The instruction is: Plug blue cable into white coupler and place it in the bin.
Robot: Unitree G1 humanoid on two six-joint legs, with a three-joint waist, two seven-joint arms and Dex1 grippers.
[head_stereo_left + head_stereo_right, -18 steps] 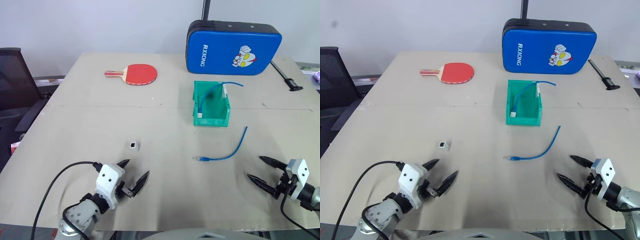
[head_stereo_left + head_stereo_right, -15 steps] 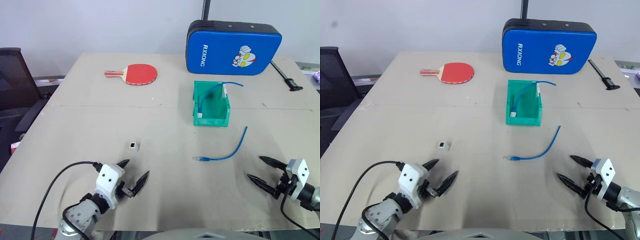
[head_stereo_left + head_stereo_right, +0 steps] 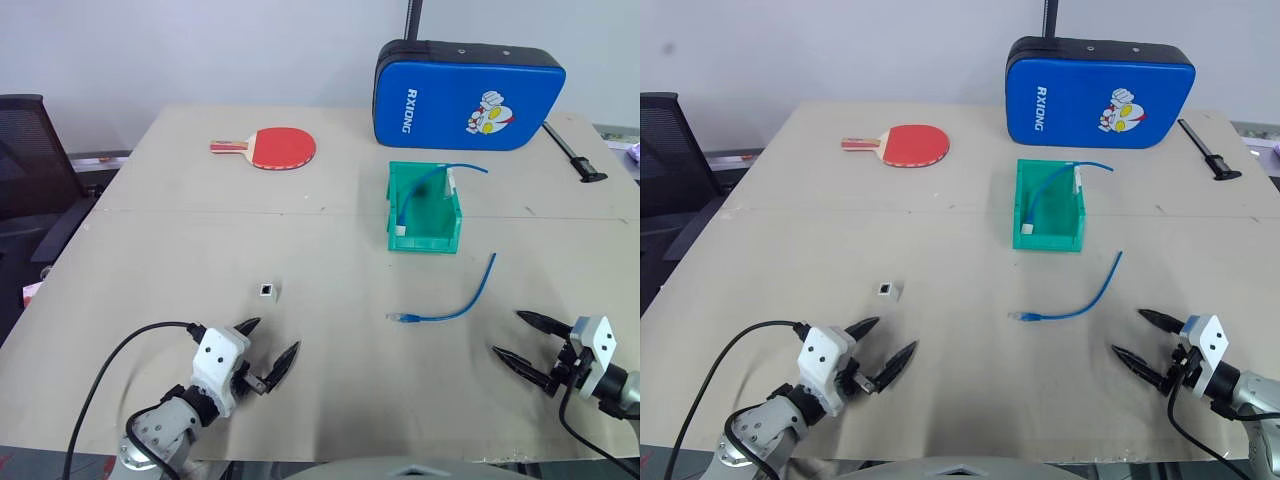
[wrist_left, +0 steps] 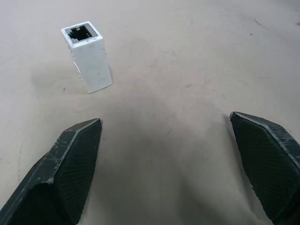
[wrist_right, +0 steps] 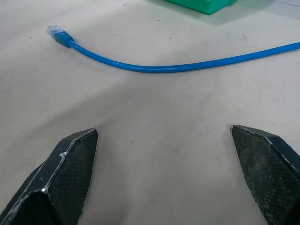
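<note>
Both tools gape, empty: limp, light blue cable [image 5: 178,65] ahead of right tool [image 3: 1150,342]; take it behind its plug. Rigid white coupler [image 4: 87,56] ahead of left tool [image 3: 270,353].

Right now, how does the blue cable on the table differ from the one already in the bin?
The blue cable on the table lies flat and loose, its plug bare. The other blue cable arcs up out of the bin, one end poking over the rim, with a white block at the other. Both are thin and bright blue.
</note>
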